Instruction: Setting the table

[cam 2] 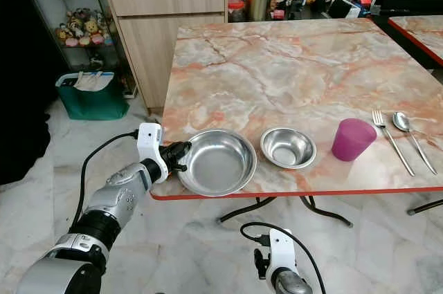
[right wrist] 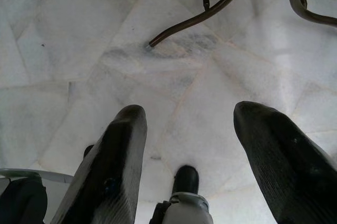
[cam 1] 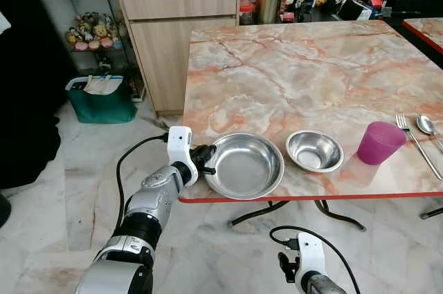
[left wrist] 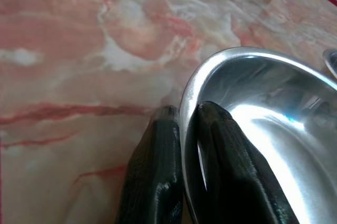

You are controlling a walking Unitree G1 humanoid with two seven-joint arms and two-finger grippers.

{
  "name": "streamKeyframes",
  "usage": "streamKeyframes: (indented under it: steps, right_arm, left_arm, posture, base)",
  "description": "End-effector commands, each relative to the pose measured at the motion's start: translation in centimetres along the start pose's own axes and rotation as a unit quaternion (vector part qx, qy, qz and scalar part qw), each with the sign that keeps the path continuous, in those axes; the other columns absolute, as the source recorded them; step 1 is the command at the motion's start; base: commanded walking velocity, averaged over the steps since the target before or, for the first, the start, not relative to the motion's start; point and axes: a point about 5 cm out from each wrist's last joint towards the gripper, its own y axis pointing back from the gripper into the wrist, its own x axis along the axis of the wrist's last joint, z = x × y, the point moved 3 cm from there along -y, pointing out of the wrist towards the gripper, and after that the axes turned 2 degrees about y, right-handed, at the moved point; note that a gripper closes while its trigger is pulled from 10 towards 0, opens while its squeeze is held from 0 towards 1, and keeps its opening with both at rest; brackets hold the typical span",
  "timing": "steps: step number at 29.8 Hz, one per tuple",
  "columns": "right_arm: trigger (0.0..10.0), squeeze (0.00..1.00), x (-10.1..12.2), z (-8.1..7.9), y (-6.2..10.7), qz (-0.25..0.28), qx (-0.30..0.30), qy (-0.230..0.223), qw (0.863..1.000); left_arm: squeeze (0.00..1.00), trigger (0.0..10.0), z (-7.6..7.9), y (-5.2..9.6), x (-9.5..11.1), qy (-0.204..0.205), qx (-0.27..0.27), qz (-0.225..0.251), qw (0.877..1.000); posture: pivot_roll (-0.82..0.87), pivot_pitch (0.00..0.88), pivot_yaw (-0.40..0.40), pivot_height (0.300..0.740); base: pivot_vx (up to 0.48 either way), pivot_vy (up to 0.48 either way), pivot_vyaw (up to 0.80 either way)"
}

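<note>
- While the left gripper point(cam 1: 205, 158) pinches the rim of the large bowl point(cam 1: 243, 165), one finger inside and one outside, the bowl rests on the table point(cam 1: 291, 79) at its near left corner, its edge just reaching the red trim; placing appears nearly done, but release is still to come.
- Small bowl point(cam 1: 315, 150): upright on the table, just right of the large bowl and not touching it; appears placed.
- Cup point(cam 1: 380, 142): purple, upright, right of the small bowl and apart from it.
- Fork point(cam 1: 415, 141) and spoon point(cam 1: 427, 126): lying side by side near the right edge, beyond the cup.
- Right gripper point(right wrist: 192, 145): hanging idle below the table edge, fingers spread wide over the floor point(right wrist: 63, 34), holding nothing.
- Judged progress: all five pieces are on the table in one row along the near edge; what seems left is letting go of the large bowl and any final straightening.
</note>
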Motion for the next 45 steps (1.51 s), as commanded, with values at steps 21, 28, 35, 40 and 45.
streamKeyframes:
  steps: [21,28,35,40,45]
  right_arm:
    - [10.0,0.0,0.2,-0.3,-0.1,-0.003,0.007,0.008,1.0]
    - [10.0,0.0,0.2,-0.1,-0.1,-0.002,0.004,0.005,1.0]
    - [10.0,0.0,-0.1,-0.1,0.0,-0.005,0.003,0.003,1.0]
    - [10.0,0.0,0.0,-0.1,0.0,-0.005,0.003,0.001,1.0]
    - [10.0,0.0,0.0,-0.1,0.0,-0.004,0.003,0.0,1.0]
  left_arm:
    - [0.0,10.0,-0.8,0.4,0.4,-0.007,0.016,0.022,1.0]
    - [1.0,10.0,-0.8,0.4,-0.3,0.001,0.025,0.014,1.0]
    - [1.0,10.0,-0.8,0.4,-0.4,-0.005,0.028,0.01,1.0]
    - [0.78,10.0,-1.0,0.4,-0.3,-0.007,0.033,0.008,0.999]
    - [0.0,10.0,-1.2,0.4,0.1,-0.004,0.039,0.008,0.999]
  posture:
    - [0.08,0.0,0.014,0.715]
    - [0.07,0.019,0.012,0.715]
    - [0.07,0.031,0.011,0.715]
    - [0.07,0.033,0.013,0.715]
    - [0.08,0.033,0.012,0.715]
  base:
    - [0.0,0.0,0.0]
    - [0.0,0.0,0.0]
    - [0.0,0.0,0.0]
    - [0.0,0.0,0.0]
    - [0.0,0.0,0.0]
